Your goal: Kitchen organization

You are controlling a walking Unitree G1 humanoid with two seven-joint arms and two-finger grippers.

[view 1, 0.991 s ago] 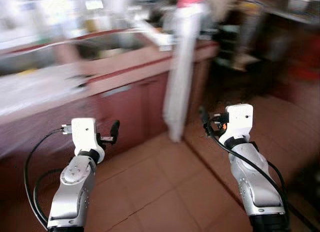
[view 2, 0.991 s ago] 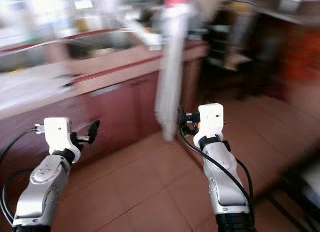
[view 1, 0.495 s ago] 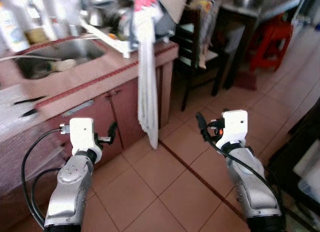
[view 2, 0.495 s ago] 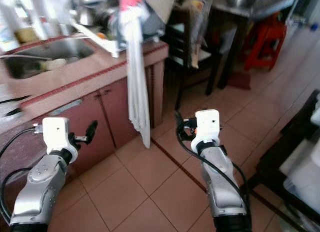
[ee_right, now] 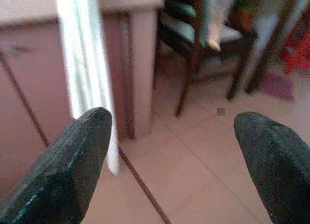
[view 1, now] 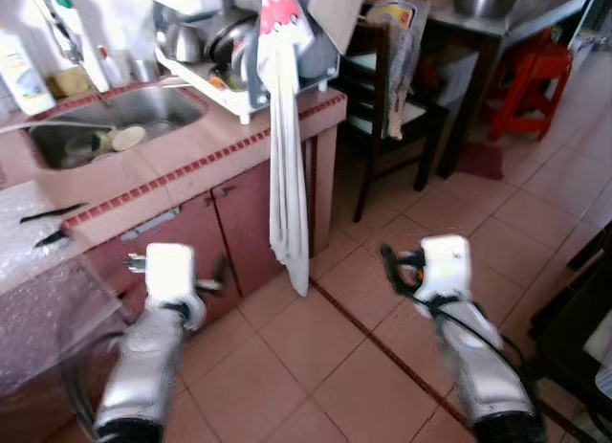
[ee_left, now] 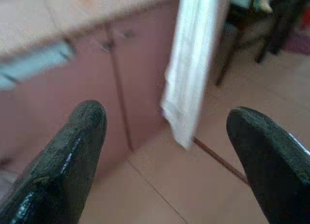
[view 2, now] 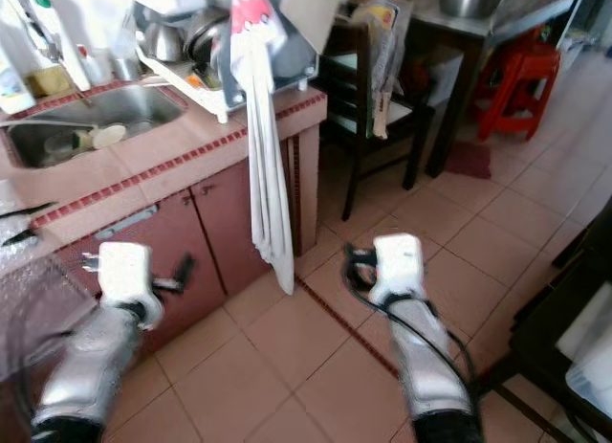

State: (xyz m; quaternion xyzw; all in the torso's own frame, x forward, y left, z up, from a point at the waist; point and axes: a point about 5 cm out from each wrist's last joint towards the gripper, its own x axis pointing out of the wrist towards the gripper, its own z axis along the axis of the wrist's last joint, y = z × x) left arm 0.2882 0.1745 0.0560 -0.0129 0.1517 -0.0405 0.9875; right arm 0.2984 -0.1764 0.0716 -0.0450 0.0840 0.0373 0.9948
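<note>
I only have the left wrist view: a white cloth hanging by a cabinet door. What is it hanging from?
Observer: The white towel hangs from a dish rack, down over the counter's edge.
Operator: Anything left of that rack?
Observer: A steel sink with a dish in it.
Operator: And past the towel?
Observer: A dark wooden chair, and beyond it a red stool.
Operator: Is the right gripper holding anything?
Observer: No. The right gripper is open over the tiled floor.
</note>
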